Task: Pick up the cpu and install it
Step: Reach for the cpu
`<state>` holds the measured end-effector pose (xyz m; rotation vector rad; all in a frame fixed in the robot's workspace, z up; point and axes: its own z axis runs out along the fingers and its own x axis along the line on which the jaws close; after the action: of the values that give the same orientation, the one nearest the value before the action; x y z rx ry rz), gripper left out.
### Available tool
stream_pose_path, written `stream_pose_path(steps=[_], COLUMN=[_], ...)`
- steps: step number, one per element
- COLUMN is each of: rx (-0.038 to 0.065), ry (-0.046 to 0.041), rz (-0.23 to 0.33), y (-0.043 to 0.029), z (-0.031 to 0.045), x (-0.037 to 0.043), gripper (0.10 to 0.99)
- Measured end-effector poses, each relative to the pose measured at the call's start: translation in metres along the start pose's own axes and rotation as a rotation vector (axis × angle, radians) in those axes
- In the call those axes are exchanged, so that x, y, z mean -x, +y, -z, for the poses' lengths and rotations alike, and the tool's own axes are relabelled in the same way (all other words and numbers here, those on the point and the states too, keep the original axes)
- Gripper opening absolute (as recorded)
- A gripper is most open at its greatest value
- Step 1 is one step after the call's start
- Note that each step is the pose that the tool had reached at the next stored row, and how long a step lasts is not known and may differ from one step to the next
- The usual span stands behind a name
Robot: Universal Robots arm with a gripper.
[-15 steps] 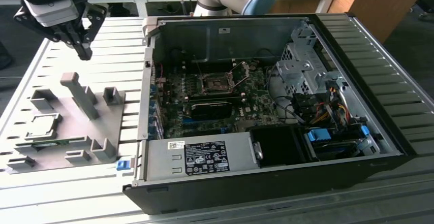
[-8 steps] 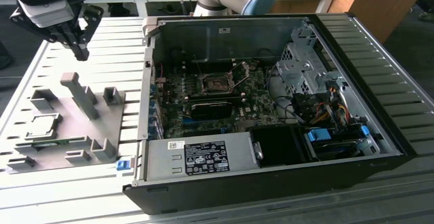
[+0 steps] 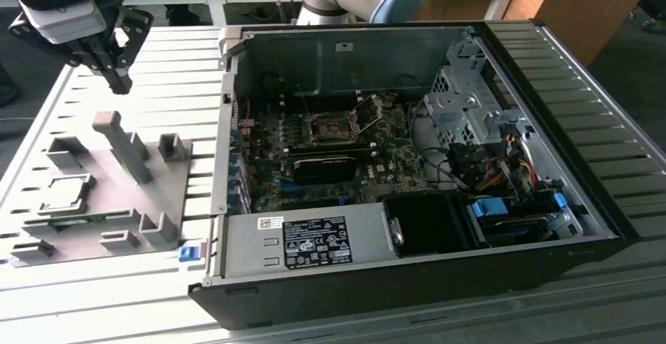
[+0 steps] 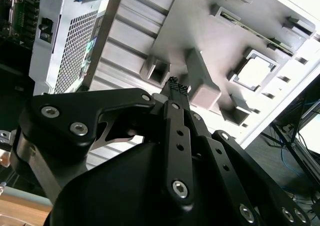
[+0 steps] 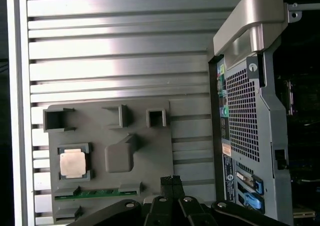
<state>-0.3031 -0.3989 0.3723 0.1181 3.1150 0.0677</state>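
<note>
The cpu [image 3: 65, 192] is a small silvery square lying flat in a recess of the grey holder plate [image 3: 115, 227], at the exterior view's left. Both wrist views show the cpu [image 5: 73, 163] [image 4: 255, 69] seated in its frame. My gripper [image 3: 117, 85] hangs high above the plate, well clear of the cpu, with its fingers together and nothing between them. The black fingertips [image 5: 171, 181] [image 4: 176, 85] meet over the plate's tall post. The dark socket [image 3: 333, 129] sits on the motherboard inside the open computer case [image 3: 416, 266].
A green memory stick [image 5: 95, 193] lies in a slot along the holder plate's edge. Upright grey posts [image 3: 127, 149] rise from the plate. The case's metal wall [image 5: 250, 111] stands beside the plate. The slatted metal table [image 3: 167, 55] surrounds everything.
</note>
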Motion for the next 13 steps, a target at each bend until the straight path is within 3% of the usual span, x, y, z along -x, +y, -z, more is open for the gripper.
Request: stream_pose_path(steps=[13], rx=[0.0], ry=[0.0003], rz=[0.0], y=[-0.0008], z=[-0.0012], x=[-0.01], gripper=[0.106])
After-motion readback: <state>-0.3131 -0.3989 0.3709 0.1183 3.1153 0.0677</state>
